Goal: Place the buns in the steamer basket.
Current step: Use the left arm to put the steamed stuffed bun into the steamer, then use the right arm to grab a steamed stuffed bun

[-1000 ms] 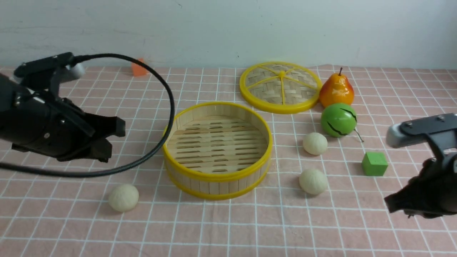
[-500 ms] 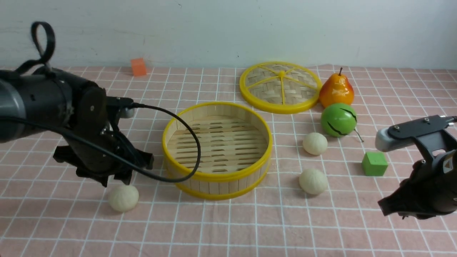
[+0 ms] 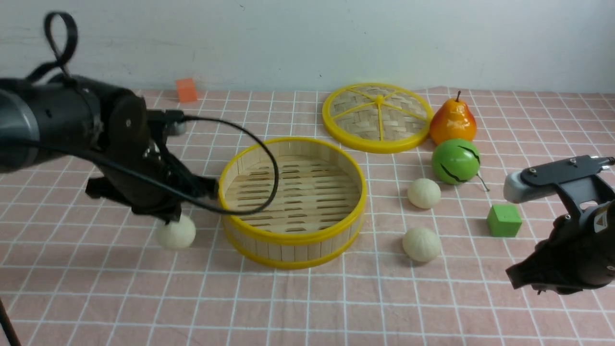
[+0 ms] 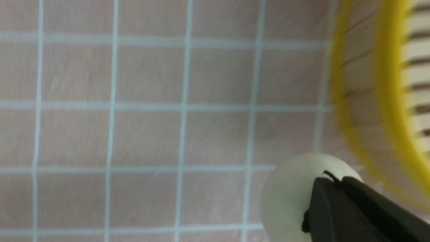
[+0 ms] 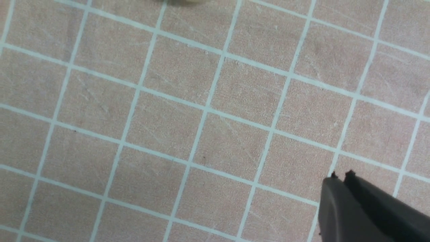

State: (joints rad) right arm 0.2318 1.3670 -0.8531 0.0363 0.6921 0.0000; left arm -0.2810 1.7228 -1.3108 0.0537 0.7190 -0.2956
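Note:
My left gripper [image 3: 172, 218] hangs just left of the steamer basket [image 3: 293, 236] and is shut on a cream bun [image 3: 176, 232], which sits below its fingers. In the left wrist view the bun [image 4: 287, 201] shows behind the dark closed fingertips [image 4: 331, 181], close to the basket's yellow rim [image 4: 389, 101]. The basket holds nothing. Two more buns [image 3: 424, 193] [image 3: 421, 244] lie on the cloth to its right. My right gripper [image 3: 513, 278] hovers low at the front right, shut and holding nothing, over bare checked cloth [image 5: 201, 134].
The woven yellow-spoked lid [image 3: 377, 117] lies behind the basket, with a pear [image 3: 452, 121] and a green striped ball [image 3: 455, 161] to its right. A green cube [image 3: 503, 220] sits near my right arm, an orange cube [image 3: 186, 90] by the wall. My left arm's cable [image 3: 271, 163] loops over the basket's left side.
My left arm swung down onto the front-left bun, closed on it, and has moved up and right toward the basket with it. The right arm crept slightly left.

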